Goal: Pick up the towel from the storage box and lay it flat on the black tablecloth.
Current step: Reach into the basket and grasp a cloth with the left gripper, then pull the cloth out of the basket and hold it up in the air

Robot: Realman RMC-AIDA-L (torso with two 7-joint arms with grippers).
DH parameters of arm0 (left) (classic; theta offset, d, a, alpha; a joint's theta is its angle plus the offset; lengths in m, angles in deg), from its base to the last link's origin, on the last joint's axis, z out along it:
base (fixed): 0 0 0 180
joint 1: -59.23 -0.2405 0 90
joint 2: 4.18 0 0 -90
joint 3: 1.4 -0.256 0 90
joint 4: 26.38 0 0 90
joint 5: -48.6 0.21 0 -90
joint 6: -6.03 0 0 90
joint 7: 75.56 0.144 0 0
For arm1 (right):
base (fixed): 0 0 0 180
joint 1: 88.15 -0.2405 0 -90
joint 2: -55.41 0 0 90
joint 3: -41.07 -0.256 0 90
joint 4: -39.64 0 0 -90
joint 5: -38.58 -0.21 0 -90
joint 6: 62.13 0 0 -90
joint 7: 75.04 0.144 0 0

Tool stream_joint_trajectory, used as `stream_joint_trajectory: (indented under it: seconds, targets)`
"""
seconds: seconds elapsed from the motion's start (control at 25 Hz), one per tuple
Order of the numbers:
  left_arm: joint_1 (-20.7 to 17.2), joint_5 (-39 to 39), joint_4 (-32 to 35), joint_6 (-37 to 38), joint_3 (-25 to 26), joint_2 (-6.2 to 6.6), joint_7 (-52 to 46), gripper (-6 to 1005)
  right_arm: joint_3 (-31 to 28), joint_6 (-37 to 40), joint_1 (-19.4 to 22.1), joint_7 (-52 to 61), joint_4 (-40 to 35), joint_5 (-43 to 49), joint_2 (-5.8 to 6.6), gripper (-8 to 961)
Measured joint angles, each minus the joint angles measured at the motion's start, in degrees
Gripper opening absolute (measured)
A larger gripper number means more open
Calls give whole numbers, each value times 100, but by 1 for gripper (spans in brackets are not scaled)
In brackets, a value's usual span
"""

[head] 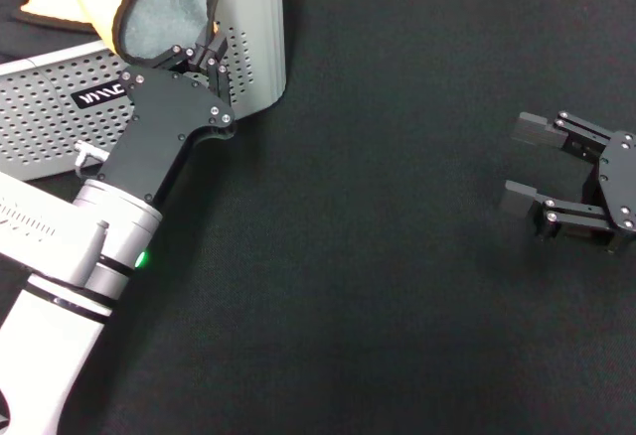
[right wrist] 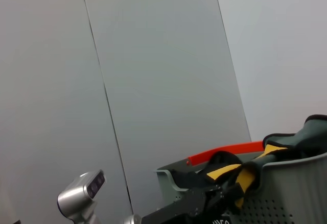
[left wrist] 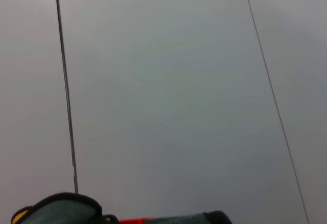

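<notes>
two arms, one at the box

head view: two grippers show. the left gripper [head: 204, 53] reaches up to the near rim of the storage box [head: 248, 38] at the far left of the worktop, its jaws clenched on a fold of the towel [head: 149, 3]. the towel sits at the box's top, yellow-orange side to the left, grey side facing the gripper, dark trim along the edge. the box's perforated grey wall carries a black logo label [head: 99, 95]. the black tablecloth [head: 378, 207] covers the worktop from the box across to the right edge. the right gripper [head: 527, 162] is held well above the cloth at the far right, well apart from the box, jaws released and holding nothing.

left wrist view: mostly a pale grey wall [left wrist: 168, 91] with thin seams; a grey, dark-trimmed bit of towel [left wrist: 59, 211] with a yellow tip peeks in at the edge.

right wrist view: the storage box [right wrist: 291, 188] seen from across, towel [right wrist: 276, 155] bunched over its rim, the left gripper [right wrist: 227, 191] at the rim among the folds.
</notes>
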Motion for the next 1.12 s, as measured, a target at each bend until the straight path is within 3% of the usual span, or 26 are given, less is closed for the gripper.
stream_joint_trajectory:
  seconds: [0.2,0.32,0.52,0.68,0.72,0.76,0.8,1.04,1.12]
  targets:
    - [-59,28,6,345,-40,5,-333,34,0,-5,23,0,0,1,0,869]
    - [-143,265,218,903,-368,55,-1299,33,0,-6,36,0,0,-1,3,869]
    - [-644,978,1948,1975,-1158,45,-3759,22,0,-6,30,7,0,-5,6,868]
    - [-697,996,2950,2417,-1428,67,-5588,20,0,-5,23,9,0,-8,1,868]
    - [-697,996,2950,2417,-1428,67,-5588,20,0,-5,19,10,0,-7,1,868]
    - [-687,954,3287,2435,-1594,67,-6157,20,1,-6,12,9,0,-6,1,868]
    - [-667,699,3879,2441,-2070,55,-7004,20,11,-6,2,9,0,-4,-1,868]
    - [-785,-769,4963,2440,-3804,76,-7789,21,71,-55,-9,2,-5,-51,-9,869]
    - [-891,-1040,5421,2424,-4169,85,-7917,21,71,-60,-8,1,-5,-52,-9,869]
